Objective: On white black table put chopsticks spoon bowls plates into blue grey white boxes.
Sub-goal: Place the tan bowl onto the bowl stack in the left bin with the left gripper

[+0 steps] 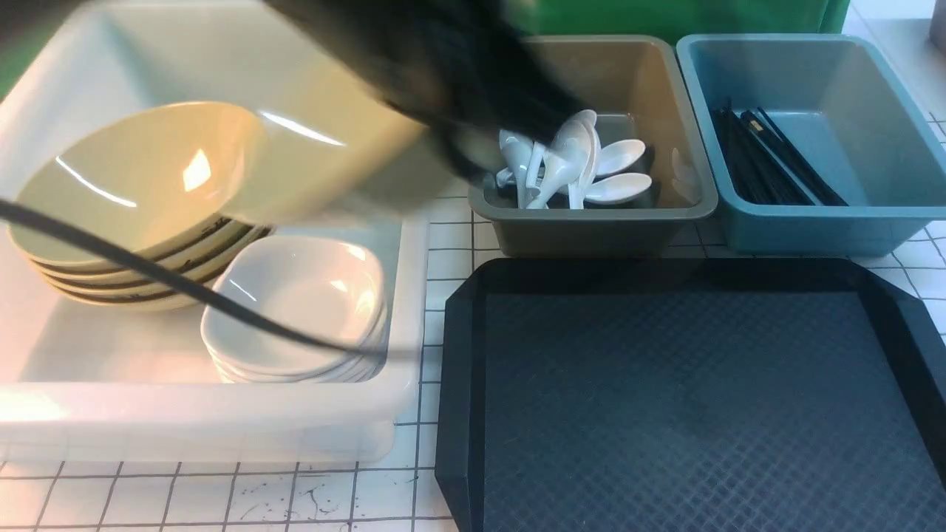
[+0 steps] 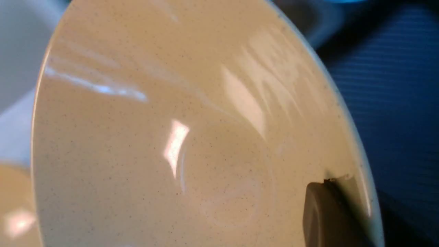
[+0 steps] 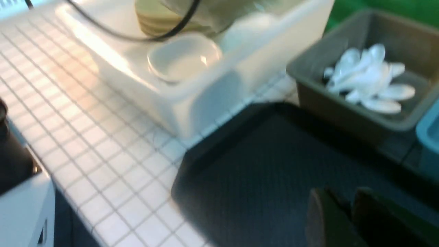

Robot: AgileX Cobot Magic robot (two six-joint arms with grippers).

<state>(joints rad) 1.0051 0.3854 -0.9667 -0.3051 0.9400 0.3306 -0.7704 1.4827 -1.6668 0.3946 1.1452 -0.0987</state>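
Nearest us lies the black tray [image 1: 687, 399] on the gridded table [image 1: 222, 495]. Our left gripper [image 2: 329, 206] is clamped on a yellow bowl [image 1: 325, 148], tilted above the bowl stack [image 1: 133, 244] and white plates [image 1: 295, 310] in the white tub [image 1: 222, 421]. Our right gripper [image 3: 346, 219] hangs over the tray with jaws nearly together, holding nothing.

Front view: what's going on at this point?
The left end effector is shut on a yellow bowl, carrying it tilted above the bowl stack in the white tub. White plates sit beside the stack. Spoons fill the grey bin, chopsticks the blue one. The black tray is bare.
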